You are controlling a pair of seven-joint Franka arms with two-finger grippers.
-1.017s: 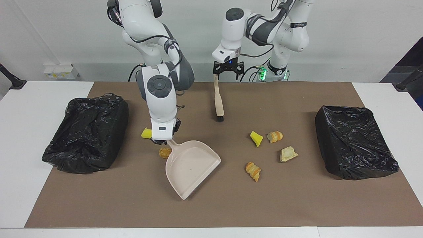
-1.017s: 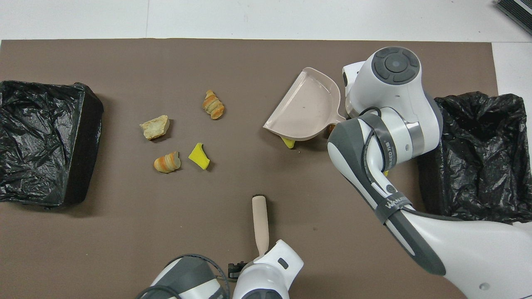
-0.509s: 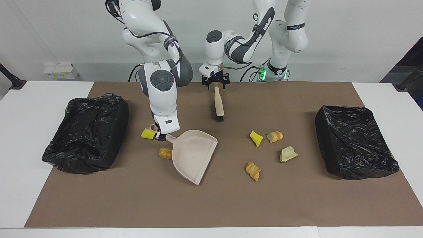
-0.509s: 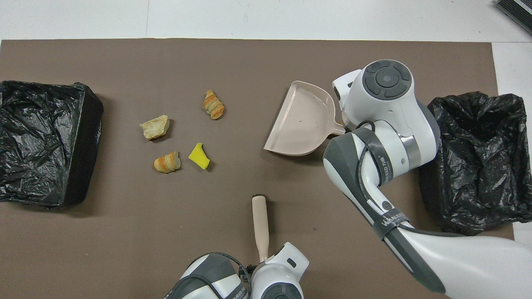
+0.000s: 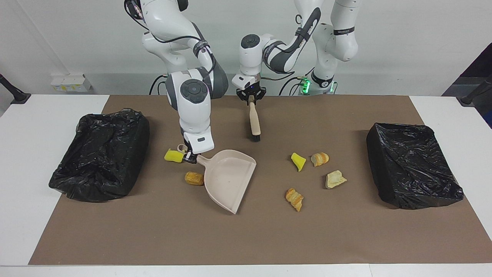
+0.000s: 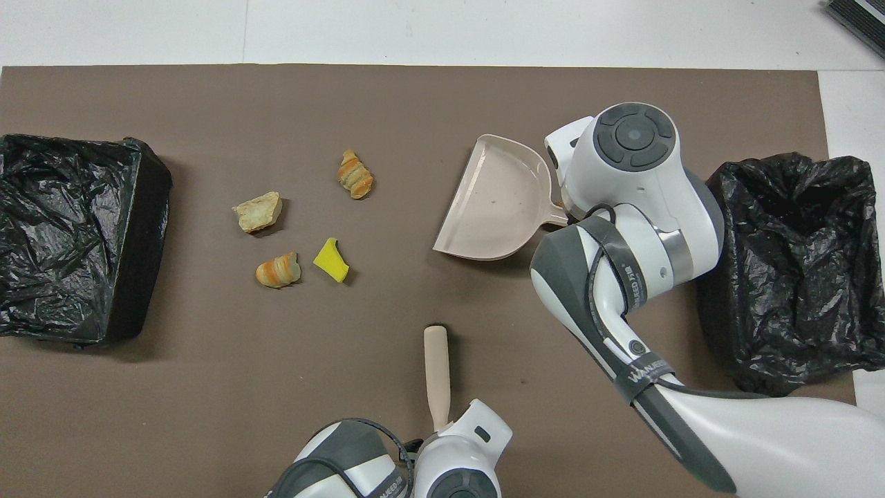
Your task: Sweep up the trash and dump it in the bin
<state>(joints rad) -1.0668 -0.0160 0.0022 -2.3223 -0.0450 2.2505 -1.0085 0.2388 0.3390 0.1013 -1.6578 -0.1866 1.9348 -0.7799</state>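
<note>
Golden-brown, pale and bright yellow scraps of trash dot the brown-matted bench. Four cluster low in the frame's centre, toward the left arm's end. Two more sit at mid-frame beside the beige plastic dustpan, whose handle the right tool clamps. Higher up, the left tool closes near the neck of the wooden-handled hand brush. A loose hold could let it swing mid-sweep, scattering lumps short of the black-bagged bins.
</note>
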